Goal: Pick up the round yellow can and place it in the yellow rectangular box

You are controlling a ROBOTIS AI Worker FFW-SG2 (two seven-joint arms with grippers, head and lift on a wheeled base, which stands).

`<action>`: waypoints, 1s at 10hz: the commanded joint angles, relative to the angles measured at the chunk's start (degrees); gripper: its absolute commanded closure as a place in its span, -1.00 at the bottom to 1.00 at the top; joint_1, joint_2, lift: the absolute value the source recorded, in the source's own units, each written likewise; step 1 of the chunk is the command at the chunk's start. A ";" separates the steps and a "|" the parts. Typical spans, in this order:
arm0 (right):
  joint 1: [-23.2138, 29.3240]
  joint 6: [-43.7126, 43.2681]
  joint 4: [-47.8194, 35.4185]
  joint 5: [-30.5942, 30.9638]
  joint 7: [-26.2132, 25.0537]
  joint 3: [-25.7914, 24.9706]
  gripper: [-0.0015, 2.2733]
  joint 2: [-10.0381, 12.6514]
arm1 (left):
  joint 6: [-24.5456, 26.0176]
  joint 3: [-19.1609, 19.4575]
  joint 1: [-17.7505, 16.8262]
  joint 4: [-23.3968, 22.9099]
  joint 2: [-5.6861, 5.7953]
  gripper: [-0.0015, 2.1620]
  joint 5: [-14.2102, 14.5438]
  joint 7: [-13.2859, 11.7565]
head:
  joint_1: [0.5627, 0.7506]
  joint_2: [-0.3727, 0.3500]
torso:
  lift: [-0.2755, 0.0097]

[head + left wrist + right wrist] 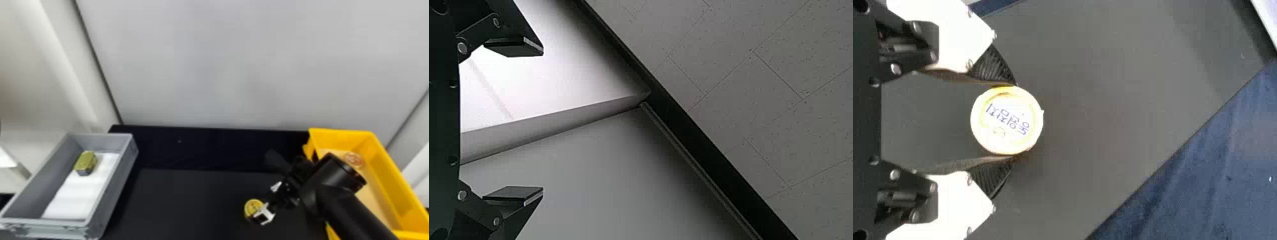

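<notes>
1. Can (252,206) is between the right gripper (1013,120)'s jaws, clamped on opposite sides; round end faces the wrist camera. We can't tell if it touches the tabletop (191,201).
2. Box (386,172) lies to the can's right; we'd lift, then carry rightward over the nearer wall.
3. Right arm's nearer; left gripper (543,121) has jaws apart.

1. Smooth plastic is seen in the yellow box (387,170) and grey crate (115,188).
2. A matt finish is shown by the black tabletop (185,198).
3. A smooth top is seen on the can (1007,120).
</notes>
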 commanded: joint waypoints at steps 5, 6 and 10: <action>0.44 1.53 -2.06 0.54 1.85 0.42 -0.34 -0.34 | 0.27 -0.35 0.00 -0.09 0.00 -0.75 0.00 0.00 | 0.07 0.18 | 0.86; 1.23 2.94 -5.05 1.50 2.73 -0.10 -0.34 -0.69 | 0.53 -0.52 0.00 -0.09 0.09 -0.75 0.09 0.00 | 0.07 0.18 | 0.86; 4.04 11.73 -24.21 8.80 9.06 -5.29 -0.34 -5.35 | 2.64 -0.44 0.27 -1.32 1.76 -0.75 0.18 -0.09 | 0.07 0.18 | 0.86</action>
